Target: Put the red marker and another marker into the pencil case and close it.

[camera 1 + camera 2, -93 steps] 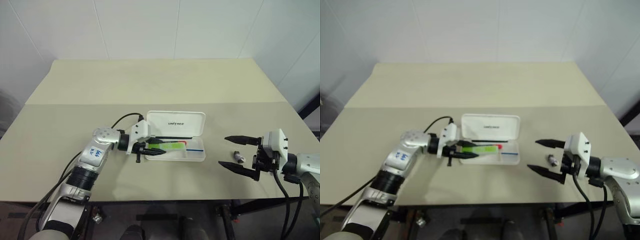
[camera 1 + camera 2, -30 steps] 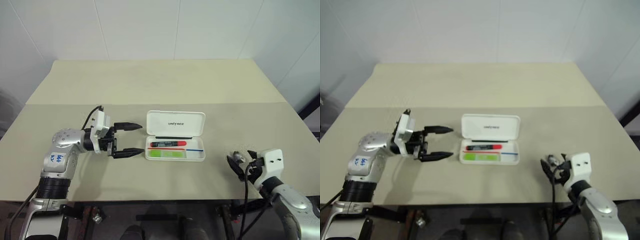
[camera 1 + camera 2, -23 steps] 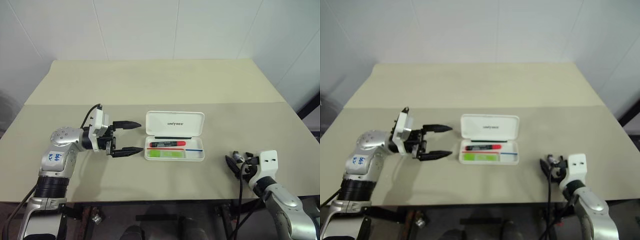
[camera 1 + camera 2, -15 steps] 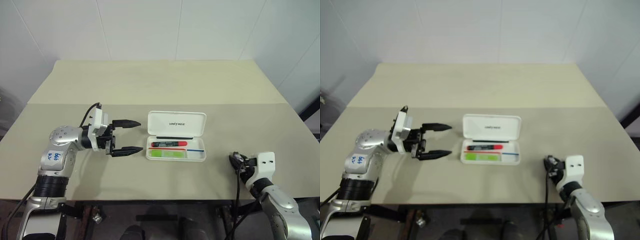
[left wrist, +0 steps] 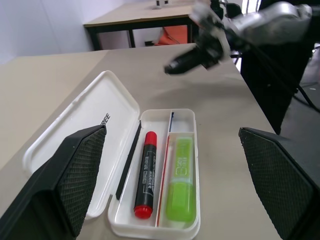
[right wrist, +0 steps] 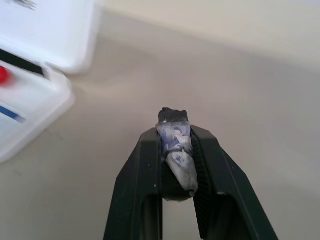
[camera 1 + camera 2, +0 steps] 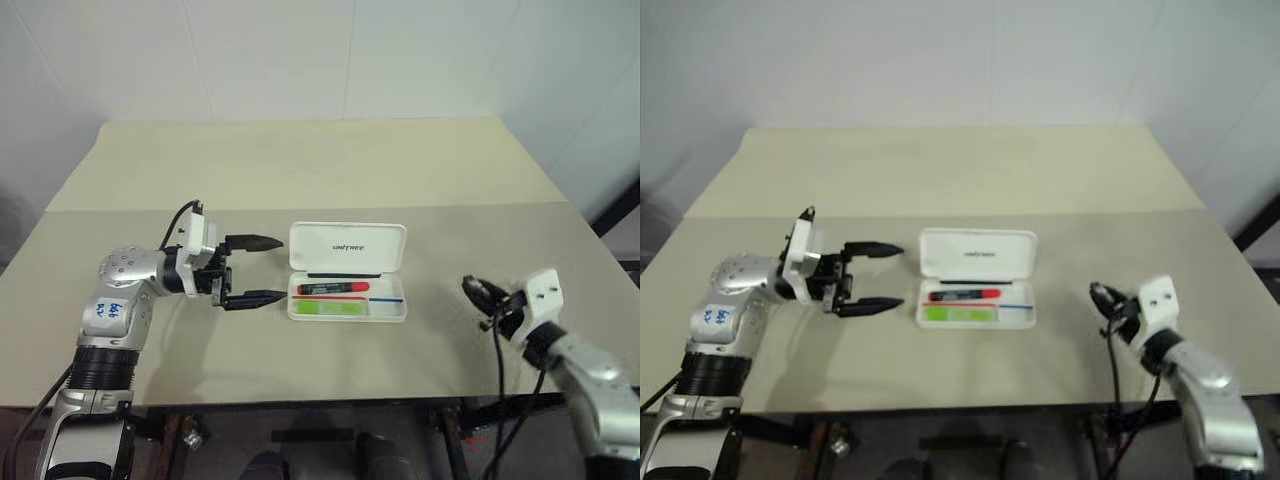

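Table (image 7: 300, 170) bare behind pencil case (image 7: 347, 272) (lid open); edges unobstructed

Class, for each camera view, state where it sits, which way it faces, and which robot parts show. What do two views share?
Head views: look forward and down on the table, both arms, the open pencil case.
Left wrist view: looks along the open left tool at the red marker and green highlighter in the case.
Right wrist view: right tool clamping a small grey object.
Shared: the case.
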